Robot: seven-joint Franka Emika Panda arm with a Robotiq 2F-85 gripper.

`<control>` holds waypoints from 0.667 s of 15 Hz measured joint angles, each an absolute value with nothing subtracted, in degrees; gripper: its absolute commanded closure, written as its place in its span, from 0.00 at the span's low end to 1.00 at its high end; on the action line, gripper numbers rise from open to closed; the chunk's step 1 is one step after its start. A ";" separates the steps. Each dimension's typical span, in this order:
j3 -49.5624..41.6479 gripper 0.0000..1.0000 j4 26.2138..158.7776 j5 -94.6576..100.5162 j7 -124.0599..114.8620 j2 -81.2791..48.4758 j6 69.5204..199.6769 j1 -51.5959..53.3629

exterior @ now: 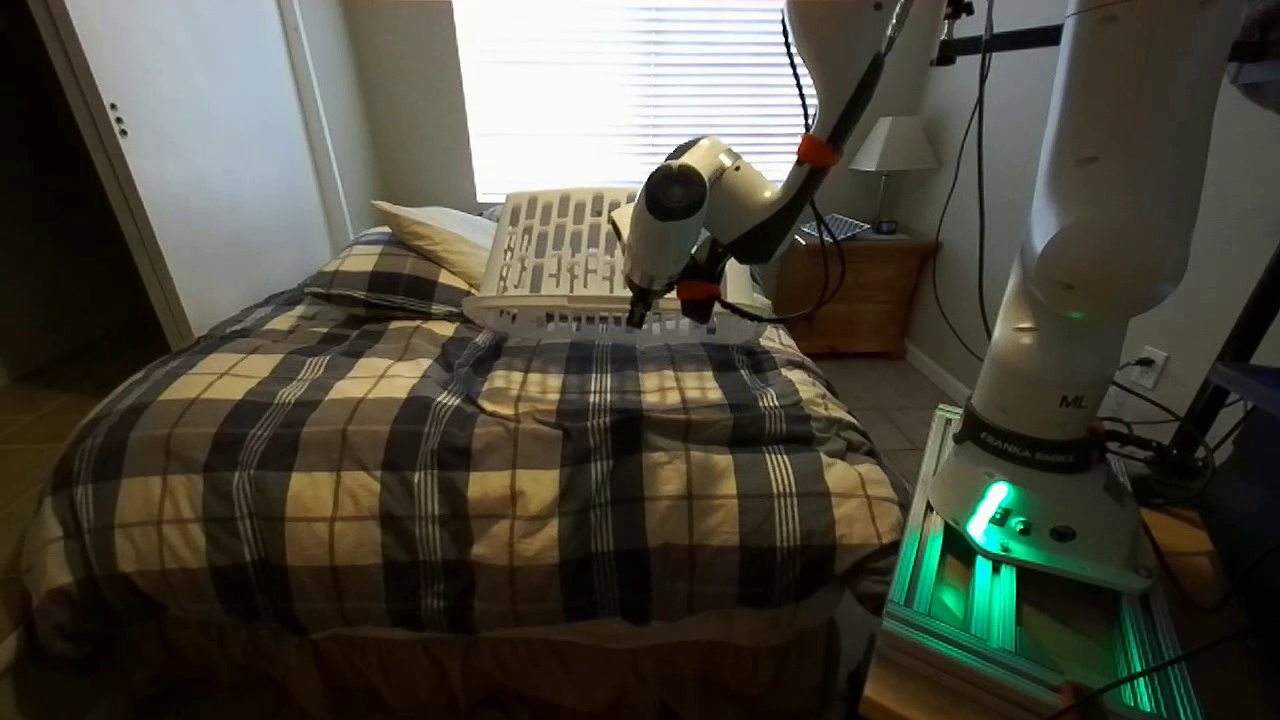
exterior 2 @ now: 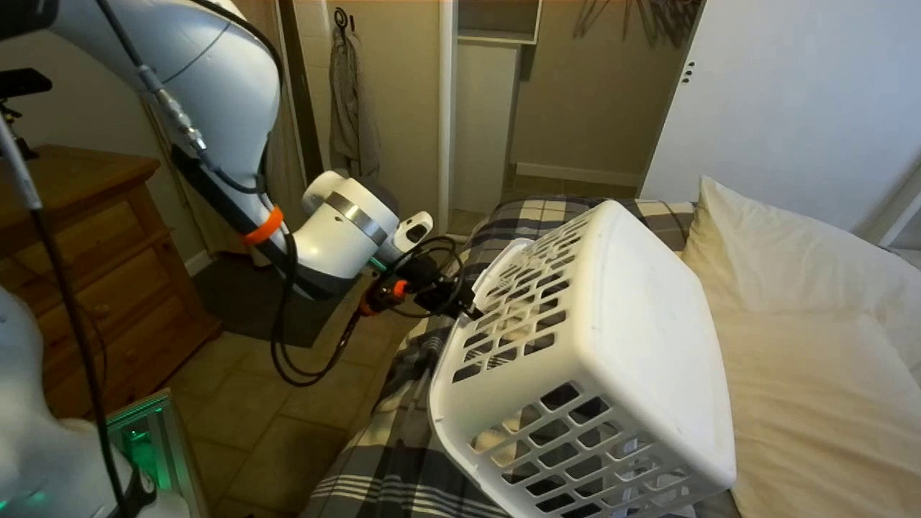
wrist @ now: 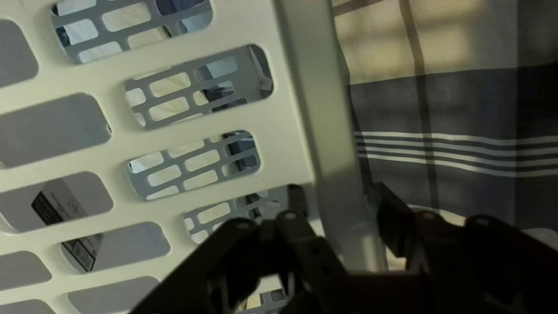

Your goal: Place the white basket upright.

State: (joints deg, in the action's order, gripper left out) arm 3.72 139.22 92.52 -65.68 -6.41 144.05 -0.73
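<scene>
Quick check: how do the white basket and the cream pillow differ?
The white basket looks stiff, with slotted sides; the cream pillow looks soft, with no slots showing.
The white basket is tipped, base toward the head of the bed; the cream pillow lies slanting.
The white basket's rim lies between the fingers of the gripper; the cream pillow is away from them.
Both are pale and on the bed.

The basket [exterior 2: 658, 309] is white, the tool [wrist: 339, 203] black, the pillow [exterior: 447, 240] cream, the bedcover [exterior: 600, 460] dark-and-cream plaid.
</scene>
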 measured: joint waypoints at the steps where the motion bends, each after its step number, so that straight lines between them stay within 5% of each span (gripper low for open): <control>1: 3.71 0.83 139.67 90.60 -64.19 -5.03 144.56 -0.73; 10: 2.72 0.83 142.75 75.57 -50.02 8.09 147.72 -0.57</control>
